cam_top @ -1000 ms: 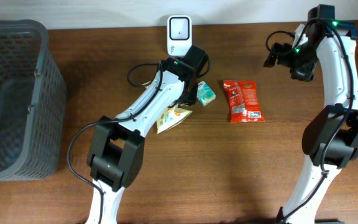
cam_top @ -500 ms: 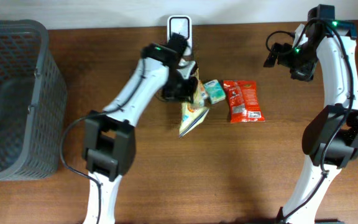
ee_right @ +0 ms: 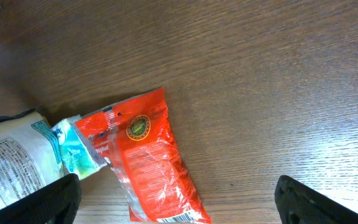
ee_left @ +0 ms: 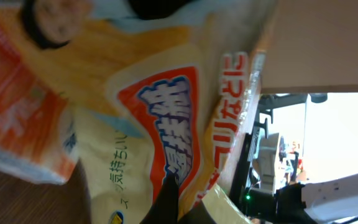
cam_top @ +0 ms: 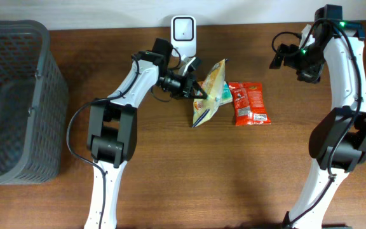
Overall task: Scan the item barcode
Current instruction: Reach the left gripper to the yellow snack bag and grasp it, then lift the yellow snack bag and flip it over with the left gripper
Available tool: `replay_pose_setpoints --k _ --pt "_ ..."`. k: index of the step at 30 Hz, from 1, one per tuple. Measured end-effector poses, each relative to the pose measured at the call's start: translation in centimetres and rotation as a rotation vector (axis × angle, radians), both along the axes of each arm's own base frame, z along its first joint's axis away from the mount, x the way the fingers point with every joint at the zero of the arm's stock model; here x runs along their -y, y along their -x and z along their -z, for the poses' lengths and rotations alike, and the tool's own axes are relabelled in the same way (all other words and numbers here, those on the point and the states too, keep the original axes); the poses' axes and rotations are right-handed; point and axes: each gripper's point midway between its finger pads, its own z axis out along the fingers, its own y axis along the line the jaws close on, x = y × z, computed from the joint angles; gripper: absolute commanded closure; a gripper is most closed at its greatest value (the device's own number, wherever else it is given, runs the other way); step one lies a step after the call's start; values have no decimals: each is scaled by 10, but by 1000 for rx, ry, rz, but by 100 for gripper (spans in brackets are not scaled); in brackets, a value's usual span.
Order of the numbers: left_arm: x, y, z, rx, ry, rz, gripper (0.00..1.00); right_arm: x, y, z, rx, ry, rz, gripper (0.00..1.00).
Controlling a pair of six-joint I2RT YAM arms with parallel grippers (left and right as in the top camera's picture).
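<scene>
Yellow snack bag (cam_top: 210, 95) is clamped in the left pincer (cam_top: 196, 89), tilted, near the scanner (cam_top: 183, 32). Right pincer (ee_right: 179, 199) is spread apart. Grey basket (cam_top: 51, 89) is set at the counter's (cam_top: 246, 172) left end.

Even light, soft shadows, blurry wrist close-up

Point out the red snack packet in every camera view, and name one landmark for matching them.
Overhead: the red snack packet lies right of centre, beside the raised yellow bag.
Left wrist: not in it; the yellow bag fills the picture.
Right wrist: the packet sits left of centre, running to the bottom edge.
Shared landmark: the yellow bag; what looks like its pale printed back shows at the right wrist view's left edge.
</scene>
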Motion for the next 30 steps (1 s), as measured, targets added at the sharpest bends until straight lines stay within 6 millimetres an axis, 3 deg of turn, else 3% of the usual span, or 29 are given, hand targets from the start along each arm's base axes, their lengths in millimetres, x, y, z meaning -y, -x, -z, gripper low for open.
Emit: replay_pose_setpoints --k 3,7,8,9,11,12,13,14,15,17,19,22,25,27,28,30 --pt "-17 -3 13 -16 -106 -35 91 0 0 0 0 0 0 1" --pt "-61 -12 46 -15 -368 -108 75 0 0 0 0 0 0 1" --pt "-77 -12 54 -18 -452 -122 65 0 0 0 0 0 0 1" --pt "-89 -12 58 -24 -517 -133 36 0 0 0 0 0 0 1" --pt "-108 -16 51 -20 -620 -150 25 0 0 0 -1 -1 0 1" --pt "-117 -21 34 -1 -671 -161 25 0 0 0 0 0 0 1" --pt "-121 -31 15 43 -690 -180 28 0 0 0 -1 0 -1 1" --pt "-127 -43 -11 106 -705 -210 44 0 0 0 0 0 0 1" --pt "-130 -48 -32 145 -715 -228 67 0 0 0 -1 0 0 1" --pt "-131 -54 -73 219 -693 -262 98 0 0 0 0 0 -1 1" --pt "-118 -38 -83 187 -656 -226 100 0 0 0 -1 0 0 1" --pt "-78 -21 -59 175 -647 -132 100 0 0 0 0 0 0 1" --pt "-38 -1 -13 180 -678 -29 100 0 0 0 0 0 0 1" --pt "-32 2 9 184 -696 -14 100 0 0 0 -1 0 0 1" --pt "-38 2 24 175 -736 -31 100 0 0 0 -1 0 0 1" --pt "-54 -4 33 170 -820 -81 100 0 0 0 -1 0 0 1"
